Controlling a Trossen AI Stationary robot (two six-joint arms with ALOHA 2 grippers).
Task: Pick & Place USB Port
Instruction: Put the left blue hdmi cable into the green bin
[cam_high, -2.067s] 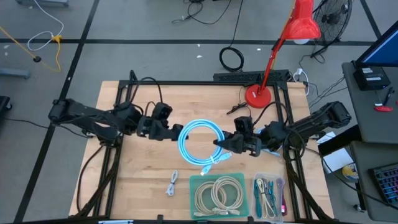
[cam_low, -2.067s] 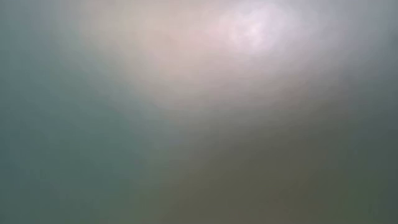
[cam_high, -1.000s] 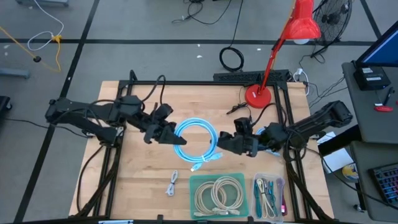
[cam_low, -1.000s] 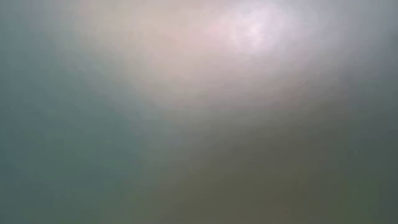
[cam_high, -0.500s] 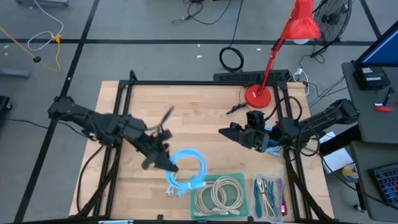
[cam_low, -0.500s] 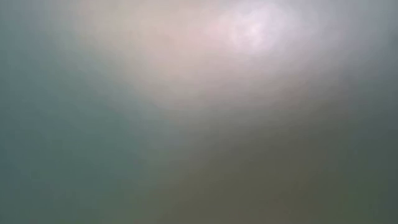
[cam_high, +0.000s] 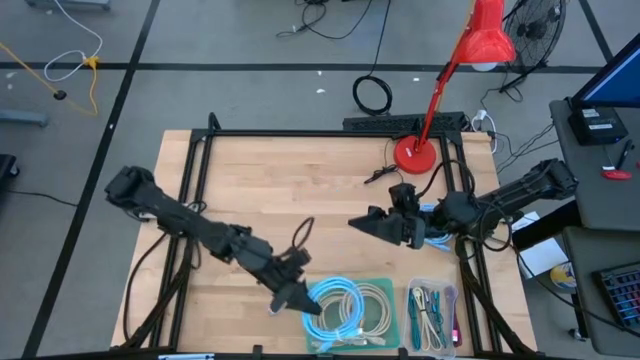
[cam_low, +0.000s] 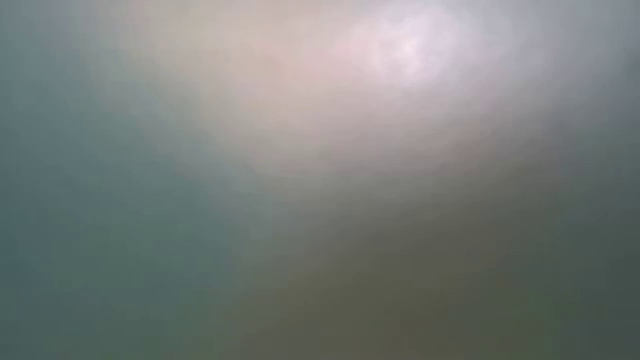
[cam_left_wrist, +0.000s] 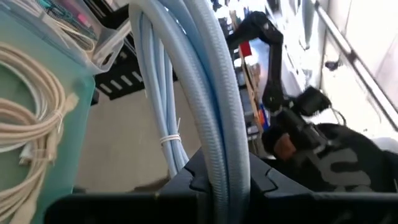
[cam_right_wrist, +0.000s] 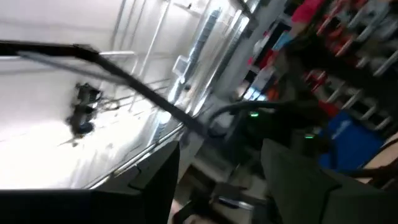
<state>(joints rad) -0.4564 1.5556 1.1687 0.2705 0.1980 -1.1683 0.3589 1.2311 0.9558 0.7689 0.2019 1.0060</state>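
A light-blue USB cable wound into a coil (cam_high: 326, 302) is over the left part of the green tray (cam_high: 391, 300), which holds beige cables (cam_high: 362, 312). My left gripper (cam_high: 297, 294) is at the tray's left rim, near the table's near edge, shut on the coil. The left wrist view shows the coil's strands (cam_left_wrist: 205, 74) running out from between the fingers, with the green tray (cam_left_wrist: 74, 106) beside them. My right gripper (cam_high: 360, 221) stands raised over the table's middle right, open, with nothing between its fingers (cam_right_wrist: 155, 180). My left gripper pinches several bundled strands of the coil's loop (cam_left_wrist: 219, 155) between its two fingers. The fingers come nearly level, slanting from the table's far left, and lie across the strands. The coil reaches out ahead of the fingers over the green tray; whether it touches the beige cables I cannot tell.
A clear tray (cam_high: 432, 318) with assorted cables stands right of the green one at the near edge. A red desk lamp (cam_high: 412, 155) stands at the far right. A black frame (cam_high: 300, 133) borders the wooden table.
My left gripper has swung from the table's middle toward the near edge and to the right, sinking, and has carried the blue coil with it from the table's middle to above the green tray. My right gripper has drawn back a little toward the right and tipped upward.
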